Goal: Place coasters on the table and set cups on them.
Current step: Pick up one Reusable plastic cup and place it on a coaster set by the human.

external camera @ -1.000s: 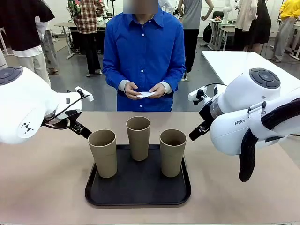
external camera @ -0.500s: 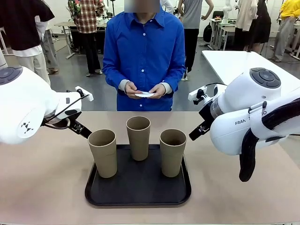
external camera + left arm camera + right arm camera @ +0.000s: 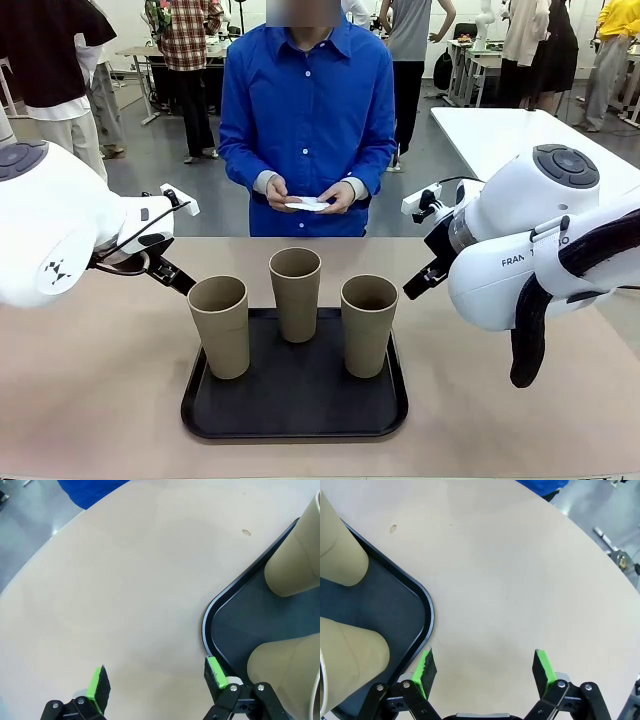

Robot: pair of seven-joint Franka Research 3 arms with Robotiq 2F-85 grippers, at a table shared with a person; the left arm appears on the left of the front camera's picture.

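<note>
Front view: both your arms hang low over the table (image 3: 90, 400), wrists turned inward, one at each side of the black tray (image 3: 300, 415).
Left claw (image 3: 156, 677): fingers apart, gripping nothing; the tray's corner sits just beside one green pad (image 3: 214, 671).
Right claw (image 3: 485, 666): fingers apart, empty; the tray's corner is just beside one pad (image 3: 425, 667).
Cups (image 3: 296, 293): three upright on the tray, between your two claws.
Coasters (image 3: 310, 204): white, in the person's hands (image 3: 278, 192), well beyond both claws.
Wrist views: you get the pad gaps over bare table; the front view gives you the person and the coasters.
</note>
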